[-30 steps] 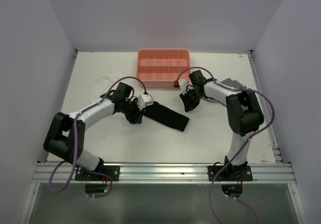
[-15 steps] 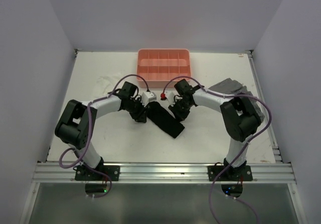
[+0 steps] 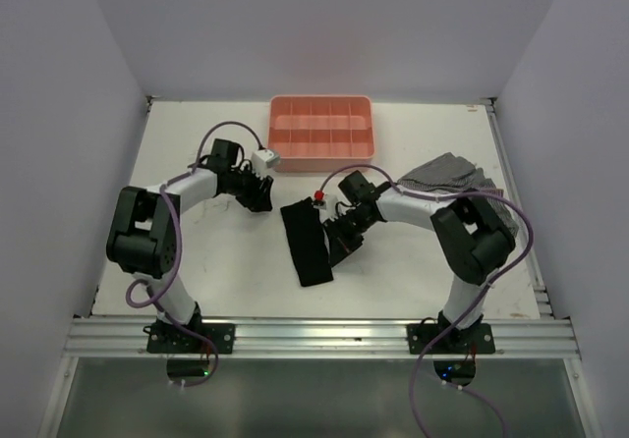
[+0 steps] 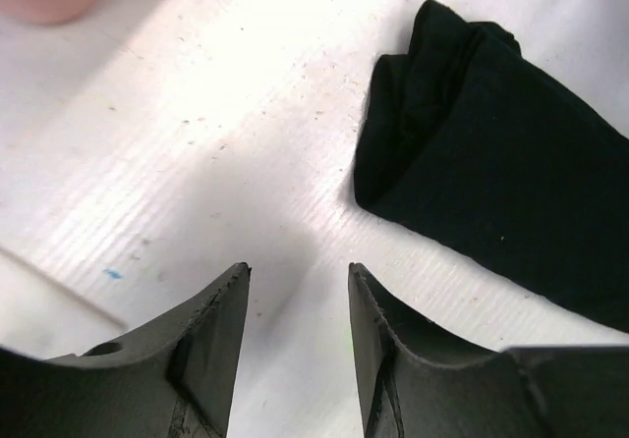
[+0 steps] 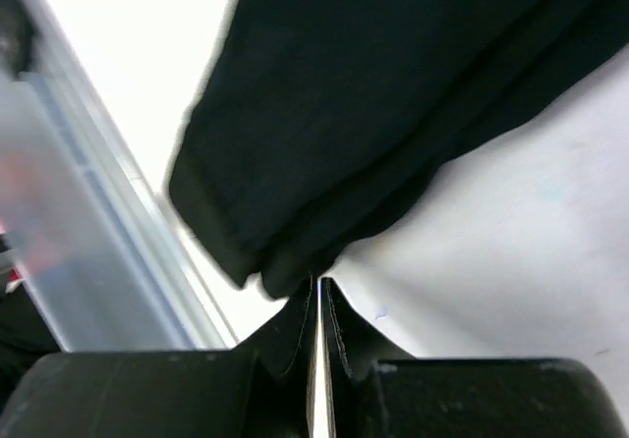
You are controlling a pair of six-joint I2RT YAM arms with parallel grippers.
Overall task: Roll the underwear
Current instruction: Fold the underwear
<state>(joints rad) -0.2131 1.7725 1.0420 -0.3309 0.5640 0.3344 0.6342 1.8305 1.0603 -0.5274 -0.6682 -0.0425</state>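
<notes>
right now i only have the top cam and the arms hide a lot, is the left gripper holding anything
observer: no. In the left wrist view the left gripper is open, with only bare table between its fingers. The underwear lies ahead of it, not touching.
operator: and the right one
observer: the right gripper is shut, its tips right at the underwear's thick edge. I cannot tell whether any fabric is pinched between them.
operator: is the end near the left gripper flat
observer: no, that end is doubled over, with stacked layers showing along its edge.
</notes>
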